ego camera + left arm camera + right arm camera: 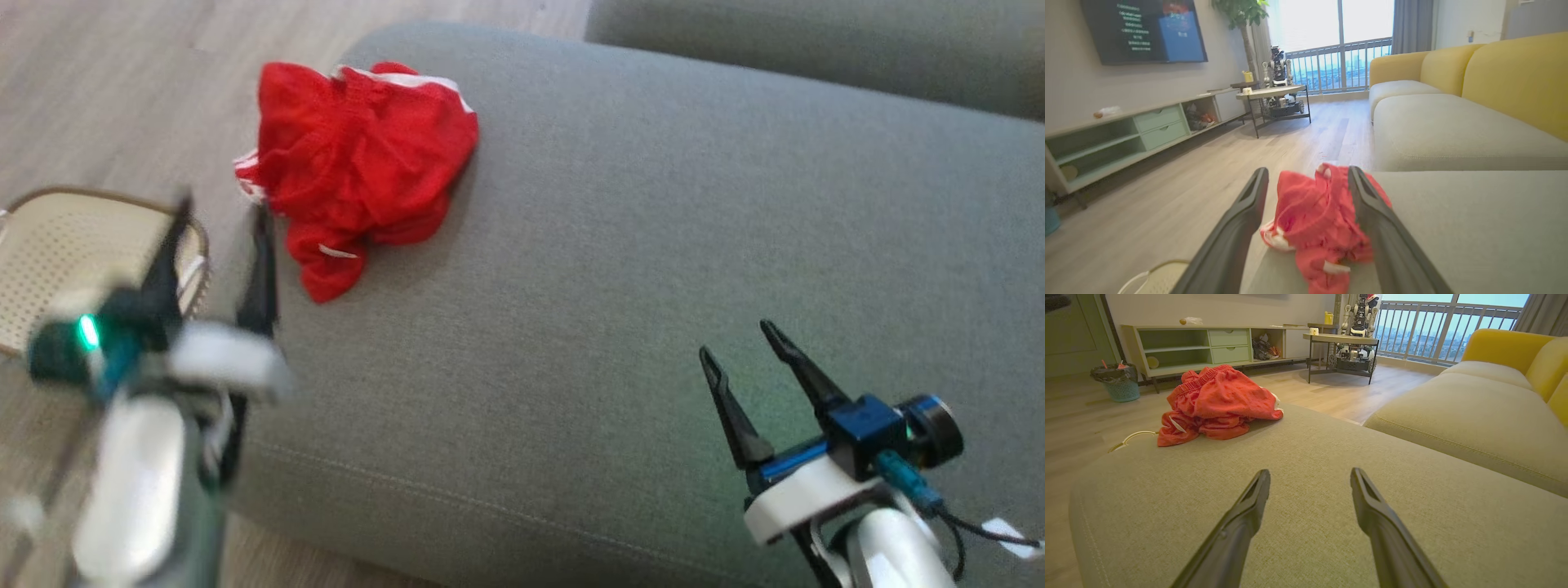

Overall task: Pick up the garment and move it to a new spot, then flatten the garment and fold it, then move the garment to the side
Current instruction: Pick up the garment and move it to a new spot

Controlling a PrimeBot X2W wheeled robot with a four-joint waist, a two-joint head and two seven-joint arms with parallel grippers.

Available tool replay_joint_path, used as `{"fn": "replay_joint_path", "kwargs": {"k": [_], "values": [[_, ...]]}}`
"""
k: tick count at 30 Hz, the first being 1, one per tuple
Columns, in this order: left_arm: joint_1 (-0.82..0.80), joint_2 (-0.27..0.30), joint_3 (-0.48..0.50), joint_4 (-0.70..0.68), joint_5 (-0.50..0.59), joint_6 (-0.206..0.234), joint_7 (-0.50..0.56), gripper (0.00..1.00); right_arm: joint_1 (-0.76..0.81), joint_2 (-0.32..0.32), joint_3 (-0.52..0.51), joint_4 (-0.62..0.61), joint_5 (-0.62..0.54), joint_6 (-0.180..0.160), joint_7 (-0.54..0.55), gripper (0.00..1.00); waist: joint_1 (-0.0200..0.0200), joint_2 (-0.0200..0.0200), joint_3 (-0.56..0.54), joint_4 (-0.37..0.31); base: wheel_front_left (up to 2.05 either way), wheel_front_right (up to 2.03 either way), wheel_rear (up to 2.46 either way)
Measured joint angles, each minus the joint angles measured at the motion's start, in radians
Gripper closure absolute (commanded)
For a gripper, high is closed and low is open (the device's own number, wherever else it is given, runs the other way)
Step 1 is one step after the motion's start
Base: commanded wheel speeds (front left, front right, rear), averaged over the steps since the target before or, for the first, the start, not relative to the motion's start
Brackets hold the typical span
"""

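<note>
1. Head view: the garment (359,163) is a crumpled red heap of thin, mesh-like cloth with white trim. It lies at the far left corner of the grey cushion (612,286), one edge hanging over the side. The left gripper (222,211) is blurred, its two dark fingers spread and pointing up at the heap from just beside it, not touching. My guess is that it is lined up for the first pick-up. A pale perforated basket (57,245) stands on the wooden floor beside the cushion. The right gripper (735,339) hangs over the near right of the cushion, well apart from the cloth, fingers spread. It looks parked out of the way.

2. Left wrist view: the left gripper (1307,171) brackets the garment (1310,220) between its long tapered fingers. The jaws are wide and nothing is pinched. The cloth bunches into soft folds with white piping showing at the hem, so it should give easily when nipped. The cushion (1474,228) is a tight, flat weave, and a yellow-backed sofa (1515,81) stands beyond.

3. Right wrist view: the right gripper (1310,473) points across bare cushion (1167,498), fingers apart and empty. The garment (1220,400) sits far off at the corner, its elastic waistband ruffled on top. That broad open stretch of fabric seems the sensible new spot for spreading it flat. A green shelf unit (1208,343) lines the wall behind.
</note>
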Motion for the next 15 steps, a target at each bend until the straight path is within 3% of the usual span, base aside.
{"fn": "replay_joint_path", "kwargs": {"k": [8,15], "values": [[-0.423,0.054,0.005,0.208,0.0,-0.041,0.22,0.0,-0.083,-0.003,-0.003,-0.013,-0.057,0.0,0.0,0.0,0.0003,0.0,0.107,-0.067,0.0,0.0,0.0],[-0.584,0.067,0.025,0.463,-0.06,-0.062,0.392,0.0,-0.097,-0.006,-0.011,-0.019,-0.086,0.0,0.0,0.0,0.0003,0.0,0.168,-0.135,0.0,0.0,0.0]]}}
